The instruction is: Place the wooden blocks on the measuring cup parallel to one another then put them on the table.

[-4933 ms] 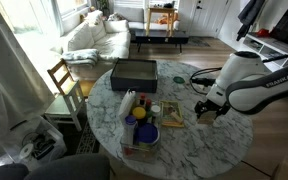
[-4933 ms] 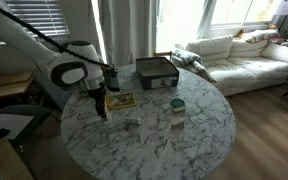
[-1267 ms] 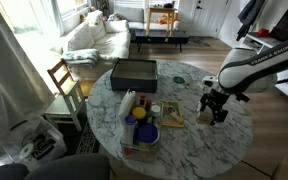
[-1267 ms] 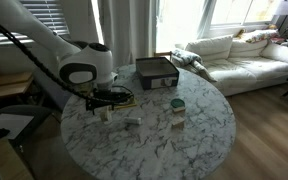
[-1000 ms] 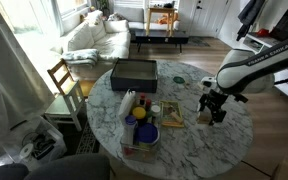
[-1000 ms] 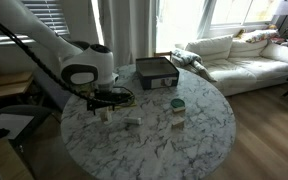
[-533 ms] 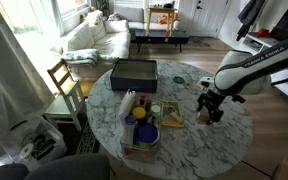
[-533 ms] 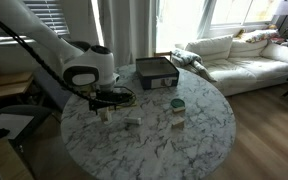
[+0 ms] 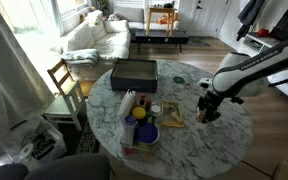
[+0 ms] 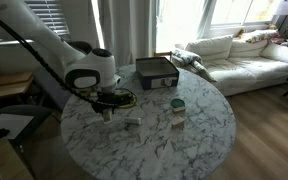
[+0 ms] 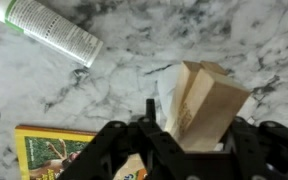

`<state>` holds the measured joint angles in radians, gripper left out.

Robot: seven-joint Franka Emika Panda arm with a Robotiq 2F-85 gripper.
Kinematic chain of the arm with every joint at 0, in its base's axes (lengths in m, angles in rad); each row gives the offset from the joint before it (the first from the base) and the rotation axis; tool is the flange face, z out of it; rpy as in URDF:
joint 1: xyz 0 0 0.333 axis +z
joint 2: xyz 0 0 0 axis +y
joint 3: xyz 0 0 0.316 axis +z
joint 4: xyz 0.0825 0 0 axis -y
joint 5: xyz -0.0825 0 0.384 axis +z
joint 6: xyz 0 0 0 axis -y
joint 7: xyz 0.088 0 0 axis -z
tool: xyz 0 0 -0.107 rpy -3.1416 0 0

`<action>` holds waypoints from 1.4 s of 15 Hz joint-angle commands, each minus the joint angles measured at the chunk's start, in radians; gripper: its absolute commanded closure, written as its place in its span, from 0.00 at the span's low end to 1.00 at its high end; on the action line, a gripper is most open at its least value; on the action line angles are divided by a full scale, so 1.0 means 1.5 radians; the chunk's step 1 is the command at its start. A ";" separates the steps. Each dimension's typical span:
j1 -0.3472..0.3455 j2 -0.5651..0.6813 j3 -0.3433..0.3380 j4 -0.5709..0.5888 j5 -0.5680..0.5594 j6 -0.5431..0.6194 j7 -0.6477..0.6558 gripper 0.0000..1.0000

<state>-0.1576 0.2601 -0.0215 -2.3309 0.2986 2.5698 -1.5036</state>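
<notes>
Reaches down over one side of the marbled table (image 9: pixel 184 150), arm arched in from beyond the rim, wrist pointing straight at the tabletop. Brackets the wooden blocks (image 11: pixel 206 105) with the gripper (image 11: pixel 189 140), jaws close on both flanks; cannot tell whether pinching or just short of contact. Finds them bunched and tilted against a white piece (image 11: pixel 169 85), near a yellow card (image 11: pixel 44 155) and a green-labelled bottle (image 11: pixel 46 30), probably gathered for lifting together.

wooden blocks (image 11: pixel 206 100): lower ends hidden behind the gripper (image 11: pixel 184 148), count unclear
bottle (image 11: pixel 46 28): cut off by the top-left edge
yellow booklet (image 11: pixel 54 155): cut off at the bottom edge
jaws in both exterior views: too small to tell their gap
</notes>
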 commanded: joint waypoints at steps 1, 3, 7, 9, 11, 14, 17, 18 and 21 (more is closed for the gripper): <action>-0.015 0.012 0.011 0.004 -0.006 0.015 0.002 0.77; -0.014 0.009 0.010 0.003 -0.011 0.014 0.005 0.92; -0.010 -0.004 0.005 -0.001 -0.030 0.009 0.012 0.92; -0.007 -0.016 0.001 -0.003 -0.046 0.001 0.018 0.92; -0.003 -0.031 -0.004 -0.002 -0.074 -0.008 0.027 0.92; -0.001 -0.053 -0.002 0.002 -0.106 -0.010 0.023 0.92; -0.001 -0.059 0.005 0.016 -0.125 -0.009 -0.019 0.92; -0.001 -0.054 0.010 0.026 -0.119 -0.007 -0.041 0.92; -0.004 -0.030 0.027 0.053 -0.109 0.001 -0.143 0.92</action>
<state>-0.1556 0.1828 -0.0022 -2.2885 0.1354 2.5711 -1.5871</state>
